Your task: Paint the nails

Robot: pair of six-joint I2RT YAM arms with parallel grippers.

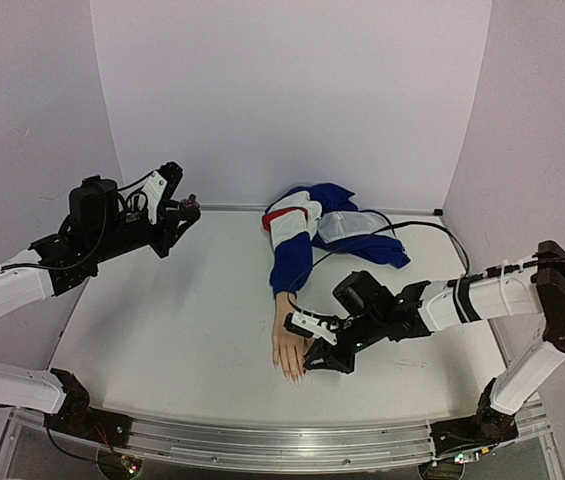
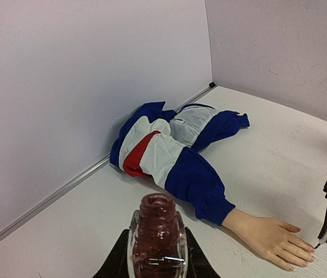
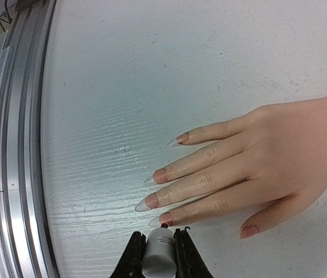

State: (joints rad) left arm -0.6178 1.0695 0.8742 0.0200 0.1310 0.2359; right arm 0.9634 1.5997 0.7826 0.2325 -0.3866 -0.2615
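Closest to your right wrist camera, the right gripper [image 3: 159,250] has its fingers clamped on a white cap [image 3: 160,256]. The dark brush tip [image 3: 164,223] at the cap's end touches the nail of the index finger, the one next to the thumb. You see the nails [image 3: 160,175] best in this view: long and pointed, clear at the tips, pinkish at the base, with a dark red dab only where the brush meets the index nail. The mannequin hand [image 3: 267,156] lies palm down on the white table [image 3: 151,69], its fingers pointing towards the near edge, where a metal rail [image 3: 13,174] runs

Your left wrist camera gives you what the others cannot: the left gripper [image 2: 157,258] pinched round an open polish bottle [image 2: 157,231], which stands upright with dark red polish showing through the glass up into the neck. From above, that bottle is only a dark speck at the fingertips, raised over the far left of the table and well apart from the hand

Overhead, you find the hand just right of the table's middle, on the near side. Its wrist runs into the blue cuff of a blue, white and red jacket [image 1: 307,235] bunched against the far wall. A small tag [image 2: 179,120] on the jacket's grey panel is too small to read
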